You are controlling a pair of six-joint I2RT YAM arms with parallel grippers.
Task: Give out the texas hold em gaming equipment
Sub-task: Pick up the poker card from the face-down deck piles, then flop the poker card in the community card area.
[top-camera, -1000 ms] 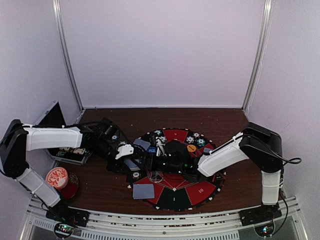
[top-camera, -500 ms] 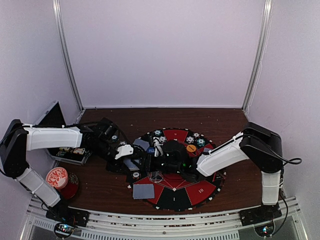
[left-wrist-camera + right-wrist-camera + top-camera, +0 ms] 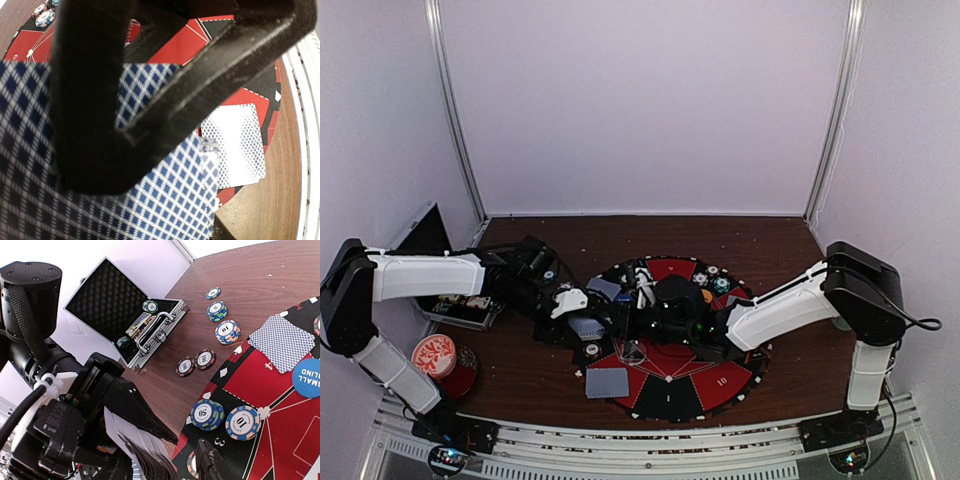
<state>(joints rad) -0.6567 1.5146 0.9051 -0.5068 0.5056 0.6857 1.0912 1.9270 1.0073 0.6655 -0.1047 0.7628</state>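
Observation:
My left gripper (image 3: pixel 582 322) is shut on a deck of blue-checked playing cards (image 3: pixel 165 200), held over the left edge of the round mat (image 3: pixel 720 385). In the right wrist view the deck (image 3: pixel 142 452) shows edge-on, clamped by the left fingers (image 3: pixel 150 422). My right gripper (image 3: pixel 620 322) has come up to the deck's free edge. One right fingertip (image 3: pixel 210 465) shows, with a gap to the cards, so the jaws stand open. A small pile of cards (image 3: pixel 607 382) lies on the mat's near left. Poker chips (image 3: pixel 205 414) and a blue button (image 3: pixel 307 377) lie nearby.
An open metal case (image 3: pixel 130 315) with chips sits at the table's left. A red-and-white patterned disc (image 3: pixel 433 355) lies near the left arm's base. More chips (image 3: pixel 720 284) sit on the mat's far side, and two dark chips (image 3: pixel 195 363) lie on the wood.
My right gripper's jaws have narrowed at the deck, and the right arm has shifted slightly, covering more of the orange button. The left arm and deck have stayed put.

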